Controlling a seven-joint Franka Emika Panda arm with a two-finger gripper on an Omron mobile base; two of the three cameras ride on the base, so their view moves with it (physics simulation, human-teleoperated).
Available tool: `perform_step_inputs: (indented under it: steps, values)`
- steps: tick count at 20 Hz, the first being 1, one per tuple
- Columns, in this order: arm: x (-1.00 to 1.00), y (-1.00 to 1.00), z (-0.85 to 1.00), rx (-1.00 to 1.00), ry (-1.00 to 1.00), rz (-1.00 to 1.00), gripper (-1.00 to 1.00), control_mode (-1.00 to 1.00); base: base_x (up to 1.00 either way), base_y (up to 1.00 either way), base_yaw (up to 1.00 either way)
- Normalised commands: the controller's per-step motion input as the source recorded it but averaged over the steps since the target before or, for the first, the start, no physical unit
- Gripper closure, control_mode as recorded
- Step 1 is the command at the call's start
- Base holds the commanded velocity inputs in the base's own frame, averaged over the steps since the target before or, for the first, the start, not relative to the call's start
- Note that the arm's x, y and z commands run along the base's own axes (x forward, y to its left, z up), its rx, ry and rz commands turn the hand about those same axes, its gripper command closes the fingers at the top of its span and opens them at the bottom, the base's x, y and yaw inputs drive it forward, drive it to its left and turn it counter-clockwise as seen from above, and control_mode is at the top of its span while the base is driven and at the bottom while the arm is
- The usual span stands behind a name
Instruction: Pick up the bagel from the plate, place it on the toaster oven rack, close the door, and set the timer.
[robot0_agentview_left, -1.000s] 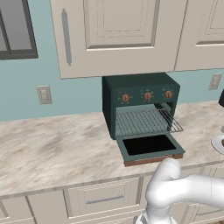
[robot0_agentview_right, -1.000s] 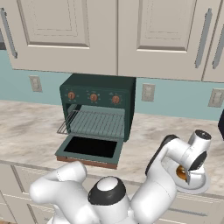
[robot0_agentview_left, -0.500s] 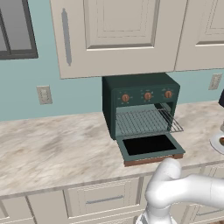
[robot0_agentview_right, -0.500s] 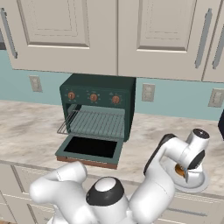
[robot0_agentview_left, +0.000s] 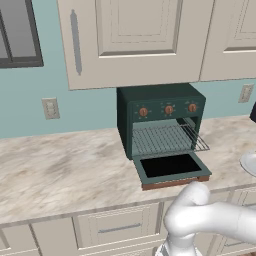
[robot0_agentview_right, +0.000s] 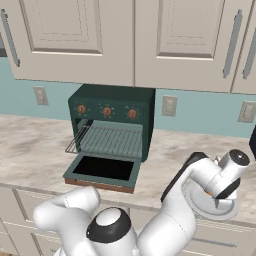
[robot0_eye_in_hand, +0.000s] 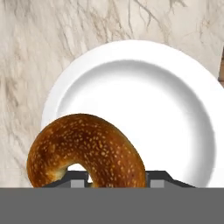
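The golden-brown bagel (robot0_eye_in_hand: 87, 151) sits low in the hand view, over the near left part of the white plate (robot0_eye_in_hand: 175, 92). My gripper (robot0_eye_in_hand: 117, 177) is shut on the bagel's right side, with a dark fingertip (robot0_eye_in_hand: 156, 176) on either side of the ring. In the right base view the hand hangs over the plate (robot0_agentview_right: 200, 206) at the counter's right end. The dark green toaster oven stands with its door (robot0_agentview_left: 170, 167) folded down flat and the wire rack (robot0_agentview_left: 165, 137) pulled partly out. The timer (robot0_agentview_left: 192, 107) is the right-end copper knob.
Marble counter runs left of the oven, with cream wall cabinets above and drawers below. Wall sockets (robot0_agentview_right: 169, 105) sit on the teal wall on both sides of the oven. My white arm crosses the foreground of both base views. A dark object shows at the far right edge.
The jaws have closed in on the bagel over the last second. The hand has stayed over the plate, and the oven and door are as before.
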Motion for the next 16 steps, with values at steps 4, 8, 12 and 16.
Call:
perform_step_inputs:
  steps: [4, 8, 12, 16]
  values:
    - [-0.45, 0.03, 0.80, 0.02, -0.05, 0.00, 1.00, -1.00, 0.00, 0.00, 0.00]
    - [-0.67, 0.37, 0.80, 0.00, 0.00, 0.00, 1.00, -1.00, 0.00, 0.00, 0.00]
    - [-0.90, 0.58, 0.68, 0.00, 0.00, 0.02, 1.00, -1.00, 0.00, 0.00, 0.00]
    - [-0.94, 0.96, 0.43, -0.07, -0.13, 0.05, 1.00, -1.00, 0.00, 0.00, 0.00]
